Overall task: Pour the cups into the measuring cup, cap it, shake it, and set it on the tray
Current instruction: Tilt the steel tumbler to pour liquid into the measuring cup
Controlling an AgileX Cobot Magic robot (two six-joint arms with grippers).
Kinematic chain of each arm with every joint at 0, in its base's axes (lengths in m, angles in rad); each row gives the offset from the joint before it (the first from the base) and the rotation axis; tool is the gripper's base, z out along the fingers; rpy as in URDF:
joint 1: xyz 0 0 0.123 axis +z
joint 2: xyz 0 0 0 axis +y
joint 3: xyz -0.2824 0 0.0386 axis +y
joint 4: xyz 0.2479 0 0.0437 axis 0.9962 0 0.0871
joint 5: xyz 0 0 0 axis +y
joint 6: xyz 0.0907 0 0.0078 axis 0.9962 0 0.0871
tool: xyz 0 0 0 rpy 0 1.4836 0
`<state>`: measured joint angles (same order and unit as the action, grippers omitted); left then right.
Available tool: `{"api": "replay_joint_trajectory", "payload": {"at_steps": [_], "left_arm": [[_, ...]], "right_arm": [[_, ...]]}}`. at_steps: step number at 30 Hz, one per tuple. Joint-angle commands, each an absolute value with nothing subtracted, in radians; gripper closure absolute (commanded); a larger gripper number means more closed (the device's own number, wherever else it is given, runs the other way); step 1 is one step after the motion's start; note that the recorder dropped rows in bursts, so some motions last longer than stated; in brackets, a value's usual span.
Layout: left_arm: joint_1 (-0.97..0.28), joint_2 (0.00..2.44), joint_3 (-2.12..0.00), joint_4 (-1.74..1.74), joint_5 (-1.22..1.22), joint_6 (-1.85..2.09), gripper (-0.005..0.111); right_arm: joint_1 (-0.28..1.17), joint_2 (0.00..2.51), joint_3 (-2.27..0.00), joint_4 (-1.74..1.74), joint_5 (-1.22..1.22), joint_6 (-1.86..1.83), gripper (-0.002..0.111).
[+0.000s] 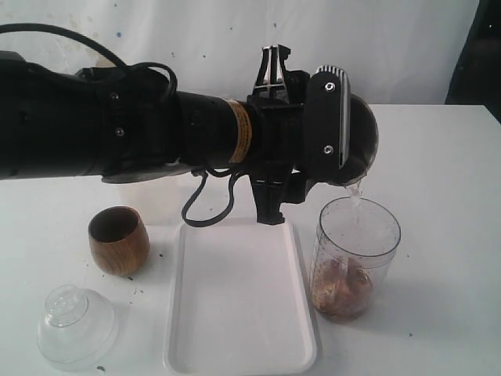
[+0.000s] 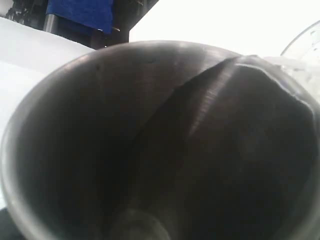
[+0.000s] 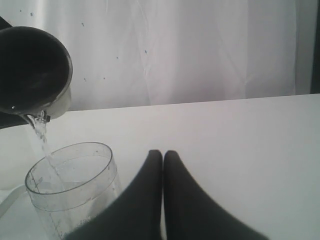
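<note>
Left gripper (image 1: 338,129): clamped on steel tumbler (image 1: 365,150), long axis tipped near level, water streaming.
Measuring cup (image 1: 356,258): upright, directly beneath the tumbler's lip.
Right gripper (image 3: 162,165): closed, empty, near the measuring cup.
Judgement: pour unfinished; keep lip over mouth.

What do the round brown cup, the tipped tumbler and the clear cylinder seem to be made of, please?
Round-bellied brown cup: likely wood, satin finish, striped grain visible. Tapered grey tumbler: apparently steel, brushed sheen inside. Tall clear cylinder: probably plastic, colourless, see-through; could be glass.
</note>
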<state>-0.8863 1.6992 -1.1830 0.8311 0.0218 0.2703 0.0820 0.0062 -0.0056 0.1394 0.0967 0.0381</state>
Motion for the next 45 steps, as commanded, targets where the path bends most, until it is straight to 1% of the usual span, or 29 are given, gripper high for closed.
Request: {"api": "replay_joint_trajectory", "payload": {"at_steps": [1,30,42,45], "left_arm": [[-0.891,1.677,-1.199,0.846,-0.024,0.269,0.107],[-0.891,1.677,-1.199,0.894,-0.036,0.258,0.107],[-0.889,1.677,-1.199,0.889,-0.025,-0.209,0.107],[-0.863,1.677,-1.199,0.889,-0.043,-0.347,0.107]], "right_arm": [[0.089,0.0,0.0,0.138,0.089,0.039,0.108],[0.089,0.0,0.0,0.138,0.089,0.039,0.108],[0.089,0.0,0.0,0.138,0.089,0.039,0.108],[0.089,0.0,0.0,0.138,0.089,0.039,0.108]]}}
